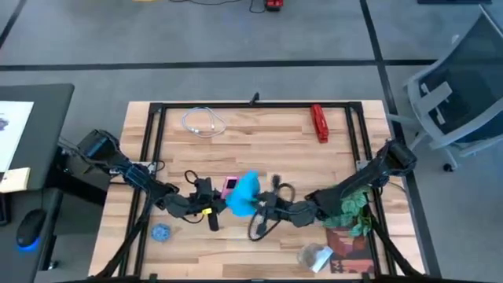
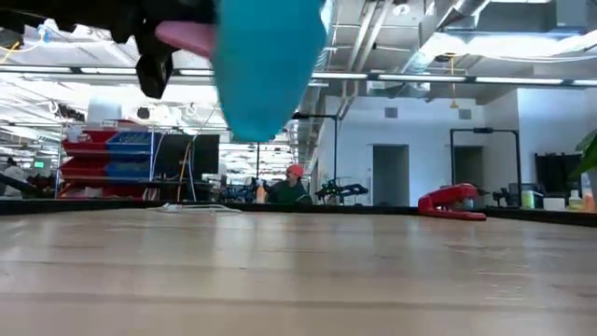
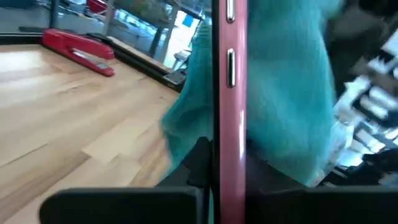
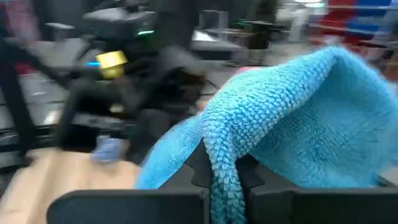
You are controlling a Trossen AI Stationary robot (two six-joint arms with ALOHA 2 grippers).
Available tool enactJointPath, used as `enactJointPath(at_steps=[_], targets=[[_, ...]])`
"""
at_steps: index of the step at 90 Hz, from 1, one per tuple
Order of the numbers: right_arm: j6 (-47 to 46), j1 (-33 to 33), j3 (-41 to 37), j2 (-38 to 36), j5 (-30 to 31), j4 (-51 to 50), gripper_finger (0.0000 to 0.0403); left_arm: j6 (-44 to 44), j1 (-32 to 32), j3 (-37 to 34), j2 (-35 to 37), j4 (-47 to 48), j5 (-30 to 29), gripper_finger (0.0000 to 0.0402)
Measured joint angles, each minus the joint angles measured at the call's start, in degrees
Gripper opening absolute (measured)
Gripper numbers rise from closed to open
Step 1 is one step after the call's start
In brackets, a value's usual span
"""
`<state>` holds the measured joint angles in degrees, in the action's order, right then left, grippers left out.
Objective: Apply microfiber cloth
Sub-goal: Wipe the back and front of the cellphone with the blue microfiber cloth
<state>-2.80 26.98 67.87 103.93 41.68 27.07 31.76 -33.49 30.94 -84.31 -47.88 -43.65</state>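
Note:
The sky-blue microfiber cloth (image 1: 245,192) is bunched above mid-table and lies against a phone with a pink rim (image 1: 229,185). My left gripper (image 1: 212,191) is shut on the phone and comes in from the table's left. From the right, my right gripper (image 1: 263,206) is shut on the cloth. In the low view the cloth (image 2: 266,65) and the pink phone (image 2: 187,37) both hang well above the tabletop. The left wrist view shows the phone (image 3: 227,93) edge-on, with the cloth (image 3: 280,93) behind it. My left gripper pinches the phone's lower end (image 3: 227,168) between its two fingers, one on each flat face. The phone stands edge-on along the fingers, lifted clear of the table, and the cloth touches its far face. My right gripper pinches a gathered fold of the cloth (image 4: 222,163) between its two fingers. The fingers come roughly level from the table's right. The rest of the cloth (image 4: 298,118) billows ahead of the fingers toward the phone, clear of the table.
A red stapler (image 1: 319,123) lies at the far right and a white cable (image 1: 203,122) at the far left. Near the front are a small blue disc (image 1: 161,232), a black cable loop (image 1: 259,226), a green plant (image 1: 355,208) and a clear bag (image 1: 314,255).

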Motion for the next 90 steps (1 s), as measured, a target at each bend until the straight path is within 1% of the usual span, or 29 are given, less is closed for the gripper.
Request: enactJointPath(at_steps=[4,8,20,25,33,38,42,48,53,58,66,73,76,79,90], targets=[[-0.75,-0.52,1.35,2.0,-1.49,-1.82,0.0,-0.55,0.01,0.38,-0.04,0.17,0.24,0.0011],[-0.87,-0.84,3.41,4.13,-1.63,-2.71,0.0,-1.01,0.01,0.61,-0.04,0.54,0.32,0.0011],[4.47,-0.12,7.99,6.51,3.72,-3.75,0.0,-0.22,0.07,0.82,-0.05,1.42,0.58,0.0011],[7.26,0.15,9.67,6.52,7.98,-4.77,0.0,0.46,0.01,0.82,-0.02,2.12,0.88,0.0011],[10.88,0.13,12.07,6.15,17.9,-5.9,0.0,0.64,0.01,0.78,-0.04,3.7,1.66,0.0011],[13.19,0.11,12.71,5.82,21.15,-5.88,0.0,0.64,0.08,0.78,-0.04,3.4,1.61,0.0011],[14.14,-0.12,12.86,5.71,19.93,-5.82,0.0,0.64,0.06,0.78,-0.04,3.23,1.77,0.0011],[14.24,-0.61,12.86,5.7,13.52,-7.15,0.0,0.52,-0.07,0.78,-0.04,3.56,2.29,0.0011],[11.24,-0.96,12.86,6.01,8.59,-9.84,0.0,0.4,0.01,0.76,-0.07,3.77,2.69,0.0011],[6.75,-1.38,12.86,6.78,5.17,-12.8,0.0,0.23,0.12,0.76,-0.07,3.9,2.75,0.0011],[2.02,-1.85,12.86,7.11,3.4,-17.31,0.0,0.23,0.14,0.56,-0.26,4.7,2.54,0.0011],[1.39,-1.96,12.86,7.02,3.77,-18.12,0.0,0.44,0.17,0.54,-0.29,4.7,2.4,0.0011],[1.58,-1.92,12.86,6.96,5.24,-17.73,0.0,0.69,0.18,0.56,-0.26,4.62,2.1,0.0011],[2.43,-1.57,12.86,6.71,8.01,-17.24,0.0,1.01,0.19,0.56,-0.25,4.63,1.71,0.0011],[7.64,0.52,12.69,5.76,21.88,-14.66,0.0,1.1,0.2,0.68,-0.04,4.01,1.61,0.0011]])
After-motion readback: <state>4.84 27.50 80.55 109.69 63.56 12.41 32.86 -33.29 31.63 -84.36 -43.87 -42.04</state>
